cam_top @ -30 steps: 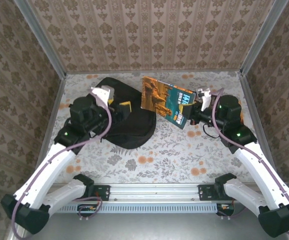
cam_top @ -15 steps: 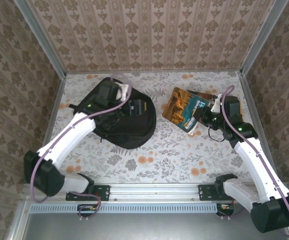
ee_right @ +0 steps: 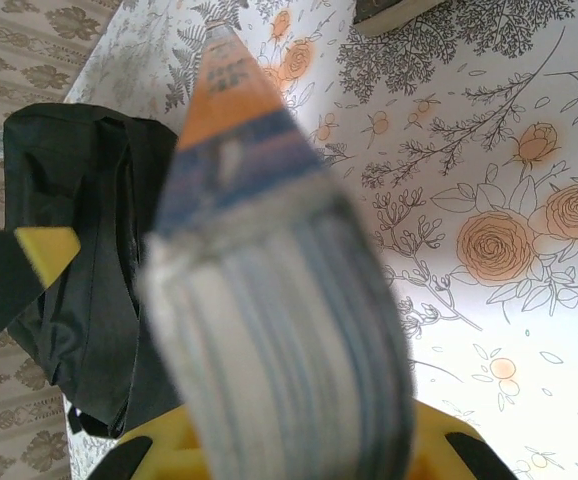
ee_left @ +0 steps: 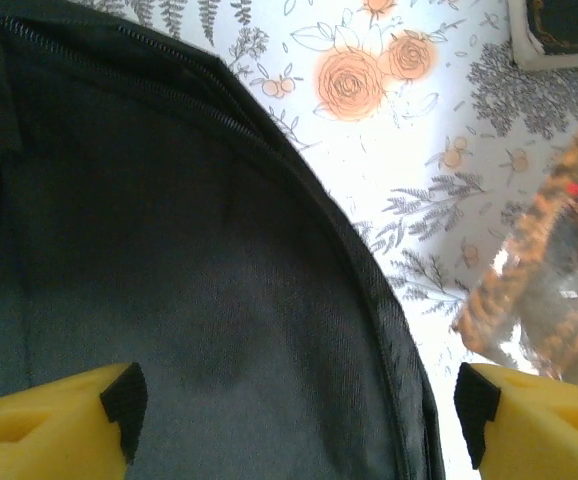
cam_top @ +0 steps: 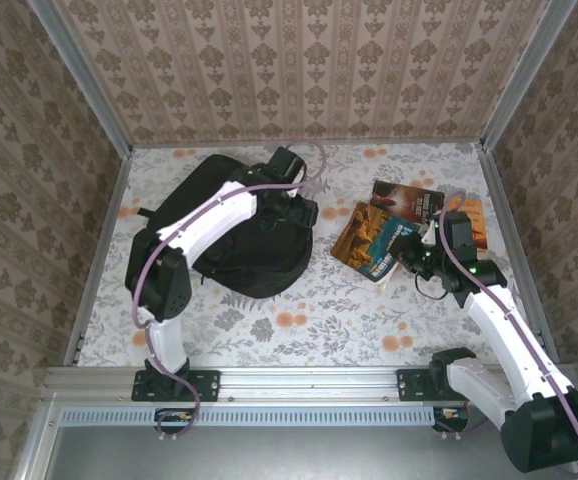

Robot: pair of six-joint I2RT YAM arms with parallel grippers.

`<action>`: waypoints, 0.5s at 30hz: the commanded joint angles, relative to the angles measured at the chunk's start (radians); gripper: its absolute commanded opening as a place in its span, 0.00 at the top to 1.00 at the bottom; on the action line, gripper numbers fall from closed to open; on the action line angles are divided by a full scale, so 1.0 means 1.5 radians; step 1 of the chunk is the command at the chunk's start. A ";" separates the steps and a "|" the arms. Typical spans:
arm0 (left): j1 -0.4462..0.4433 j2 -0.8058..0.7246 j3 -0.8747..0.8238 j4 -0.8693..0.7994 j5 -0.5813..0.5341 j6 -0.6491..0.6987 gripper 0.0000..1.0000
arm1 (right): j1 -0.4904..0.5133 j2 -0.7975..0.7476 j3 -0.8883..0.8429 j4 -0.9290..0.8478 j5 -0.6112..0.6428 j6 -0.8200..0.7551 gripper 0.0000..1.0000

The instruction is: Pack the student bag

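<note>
The student bag [cam_top: 244,235] is a large black backpack lying flat at the table's left middle. My left arm reaches over it, and my left gripper [cam_top: 302,212] hangs open above its right edge. In the left wrist view the yellow fingers [ee_left: 119,400] stand wide apart over the bag's dark fabric [ee_left: 189,280], with nothing between them. My right gripper [cam_top: 412,255] is shut on a blue-and-orange book [cam_top: 372,238], held low just right of the bag. The book's page edges [ee_right: 279,330] fill the right wrist view, with the bag [ee_right: 79,260] behind at the left.
A second, dark-covered book [cam_top: 409,198] lies on the floral table behind the held one, with an orange object [cam_top: 471,213] beside it. Patterned walls close in the table on three sides. The arm bases and a rail [cam_top: 299,385] run along the near edge.
My left arm has swung from over the bag's middle across to its right edge. My right gripper has brought the book down from its raised, tilted pose to low over the table.
</note>
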 commanded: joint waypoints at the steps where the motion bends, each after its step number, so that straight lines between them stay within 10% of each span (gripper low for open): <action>1: -0.009 0.034 0.053 -0.078 -0.023 -0.012 0.23 | -0.004 -0.026 -0.003 0.049 -0.009 -0.005 1.00; 15: -0.009 0.074 0.045 -0.060 0.008 -0.011 0.44 | -0.004 -0.018 -0.022 0.068 -0.031 -0.007 1.00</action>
